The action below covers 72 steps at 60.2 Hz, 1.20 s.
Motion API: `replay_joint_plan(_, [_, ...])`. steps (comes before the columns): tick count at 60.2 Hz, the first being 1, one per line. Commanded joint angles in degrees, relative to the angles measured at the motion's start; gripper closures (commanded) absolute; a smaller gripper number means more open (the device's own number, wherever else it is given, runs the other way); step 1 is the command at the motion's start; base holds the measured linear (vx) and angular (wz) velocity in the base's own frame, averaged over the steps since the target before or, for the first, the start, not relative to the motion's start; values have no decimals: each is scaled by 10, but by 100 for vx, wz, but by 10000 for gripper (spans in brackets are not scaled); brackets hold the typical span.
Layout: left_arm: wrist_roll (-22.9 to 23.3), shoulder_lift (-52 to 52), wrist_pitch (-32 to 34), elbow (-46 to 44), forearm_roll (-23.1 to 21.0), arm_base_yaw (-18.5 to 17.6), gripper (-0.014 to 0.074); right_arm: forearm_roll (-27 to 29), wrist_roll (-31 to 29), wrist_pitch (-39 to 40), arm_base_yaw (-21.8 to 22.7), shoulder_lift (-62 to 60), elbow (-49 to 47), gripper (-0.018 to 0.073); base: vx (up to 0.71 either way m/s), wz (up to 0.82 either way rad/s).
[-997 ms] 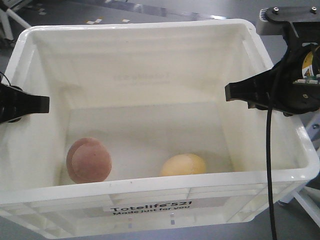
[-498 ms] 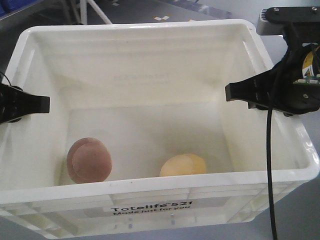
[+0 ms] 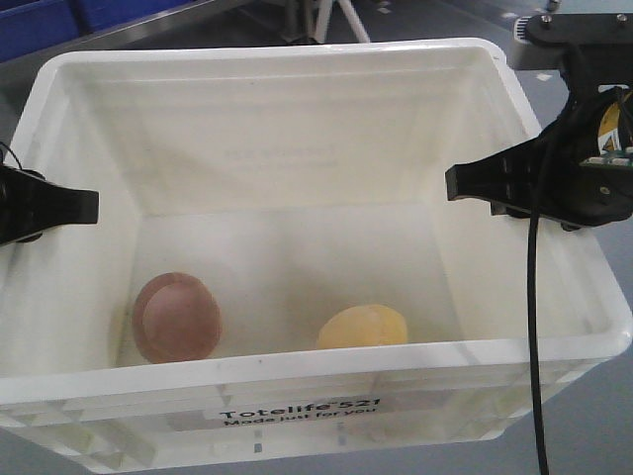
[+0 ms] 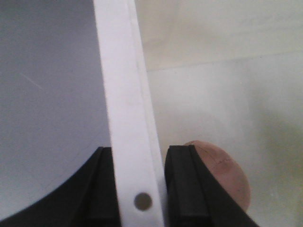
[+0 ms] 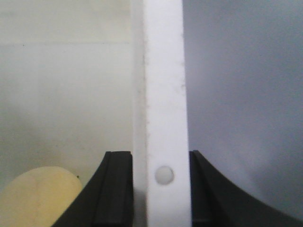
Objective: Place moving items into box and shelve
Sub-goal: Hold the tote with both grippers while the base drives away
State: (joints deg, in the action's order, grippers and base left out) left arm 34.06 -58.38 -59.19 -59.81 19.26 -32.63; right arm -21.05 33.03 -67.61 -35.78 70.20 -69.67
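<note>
The box [image 3: 297, 368] stands right before you, its printed wall nearest. On its floor by that wall lie the reddish-brown ball [image 3: 176, 318] at left and the yellow ball [image 3: 362, 327] at right, apart. Farther in, your left gripper [image 4: 138, 189] and right gripper [image 5: 161, 185] each pinch a side rim.

In the front view, the near rim of the box [image 3: 297, 368] hides the underside of the yellow ball [image 3: 362, 327], and the left gripper [image 3: 47, 206] runs off the picture's edge. In the left wrist view, a finger [image 4: 182, 189] covers part of the red ball [image 4: 222, 177].
</note>
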Motion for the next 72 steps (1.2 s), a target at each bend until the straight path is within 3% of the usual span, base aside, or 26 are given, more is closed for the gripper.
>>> replay_joint_plan(1, [-7, 18, 62, -20, 31, -3, 502, -51, 5, 37, 2, -19, -20, 464, 7, 66])
replay_joint_plan(72, [-7, 18, 62, -20, 31, -3, 502, -51, 5, 37, 2, -19, -20, 464, 15, 58])
